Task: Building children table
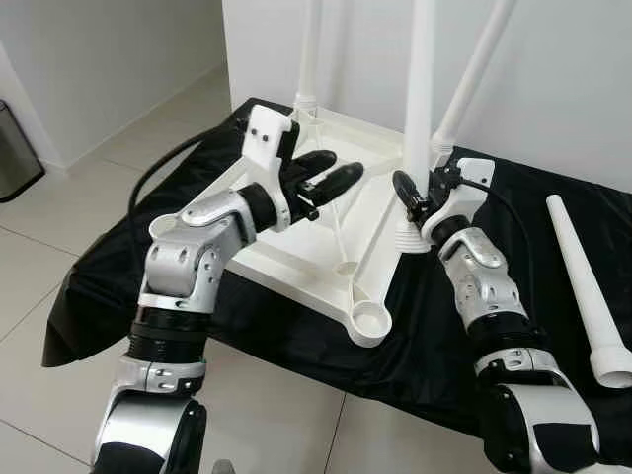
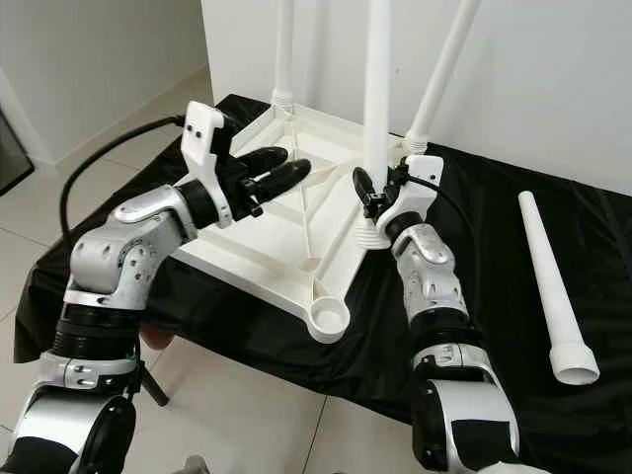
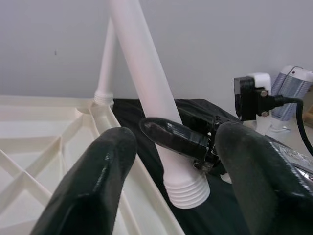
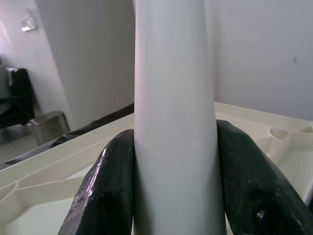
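— Head view?
— I see the upturned tabletop [image 1: 326,237] mid-frame on the black-draped bench [image 1: 553,326]. My right end effector [image 1: 420,197] clamps the third leg [image 1: 421,89] just beyond the tabletop's right edge; the left end effector [image 1: 331,178] hovers open over the ribs. A spare leg [image 1: 588,286] lies at right.
— Wrists?
— Left wrist: open fingers [image 3: 93,186], empty. Right wrist: both pads against the leg. I'd keep it vertical, bring it over its socket and twist it down evenly.
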Tool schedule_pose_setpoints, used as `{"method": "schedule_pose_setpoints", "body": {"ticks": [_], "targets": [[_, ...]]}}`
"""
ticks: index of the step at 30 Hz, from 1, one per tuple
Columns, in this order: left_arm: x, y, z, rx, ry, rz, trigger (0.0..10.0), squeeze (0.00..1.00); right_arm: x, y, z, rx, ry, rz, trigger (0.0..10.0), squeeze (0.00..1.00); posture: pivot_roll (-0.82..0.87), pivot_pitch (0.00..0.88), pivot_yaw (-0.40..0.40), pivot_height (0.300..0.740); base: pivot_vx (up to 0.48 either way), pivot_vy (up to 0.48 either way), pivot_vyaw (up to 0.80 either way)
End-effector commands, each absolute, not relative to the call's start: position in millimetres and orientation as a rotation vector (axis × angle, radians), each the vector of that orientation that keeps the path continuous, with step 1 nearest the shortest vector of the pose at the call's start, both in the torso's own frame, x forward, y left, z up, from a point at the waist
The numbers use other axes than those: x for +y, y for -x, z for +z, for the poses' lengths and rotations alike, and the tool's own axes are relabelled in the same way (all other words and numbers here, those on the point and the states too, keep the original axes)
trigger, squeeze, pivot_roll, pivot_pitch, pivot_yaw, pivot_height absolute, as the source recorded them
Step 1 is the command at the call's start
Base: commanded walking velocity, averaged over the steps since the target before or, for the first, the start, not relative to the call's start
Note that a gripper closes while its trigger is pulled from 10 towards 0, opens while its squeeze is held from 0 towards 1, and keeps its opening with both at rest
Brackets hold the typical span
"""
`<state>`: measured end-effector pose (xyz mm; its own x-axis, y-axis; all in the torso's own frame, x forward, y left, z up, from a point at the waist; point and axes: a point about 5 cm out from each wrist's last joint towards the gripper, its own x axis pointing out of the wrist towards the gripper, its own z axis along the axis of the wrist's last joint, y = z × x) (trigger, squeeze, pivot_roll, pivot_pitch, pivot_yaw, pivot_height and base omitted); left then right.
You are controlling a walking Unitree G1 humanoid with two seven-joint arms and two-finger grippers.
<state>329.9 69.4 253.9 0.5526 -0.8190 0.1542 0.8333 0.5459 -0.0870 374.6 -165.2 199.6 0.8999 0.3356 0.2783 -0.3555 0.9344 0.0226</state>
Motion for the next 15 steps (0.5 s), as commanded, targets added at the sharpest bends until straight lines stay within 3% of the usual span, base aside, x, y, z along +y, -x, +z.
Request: {"method": "schedule_pose_setpoints", "body": {"ticks": [1,12,13,15], "targets": [[66,-331,259,-0.098,0.181,-0.994,10.0,1.00,-168,-373,198,-0.287,-0.061,0.376,10.0,0.00,0.02,0.000,-0.080,0.740,0.000,0.000,0.00],[68,-343,277,-0.098,0.296,-1.014,10.0,1.00,-164,-366,192,-0.294,-0.027,0.540,10.0,0.00,0.01,0.000,-0.075,0.740,0.000,0.000,0.00],[69,-344,280,-0.097,0.314,-1.018,10.0,0.00,-163,-365,191,-0.292,-0.031,0.564,10.0,0.00,0.01,0.000,-0.076,0.740,0.000,0.000,0.00],[71,-348,285,-0.085,0.353,-1.020,10.0,0.00,-161,-362,190,-0.299,-0.016,0.611,10.0,0.00,0.01,0.000,-0.076,0.740,0.000,0.000,0.00]]}}
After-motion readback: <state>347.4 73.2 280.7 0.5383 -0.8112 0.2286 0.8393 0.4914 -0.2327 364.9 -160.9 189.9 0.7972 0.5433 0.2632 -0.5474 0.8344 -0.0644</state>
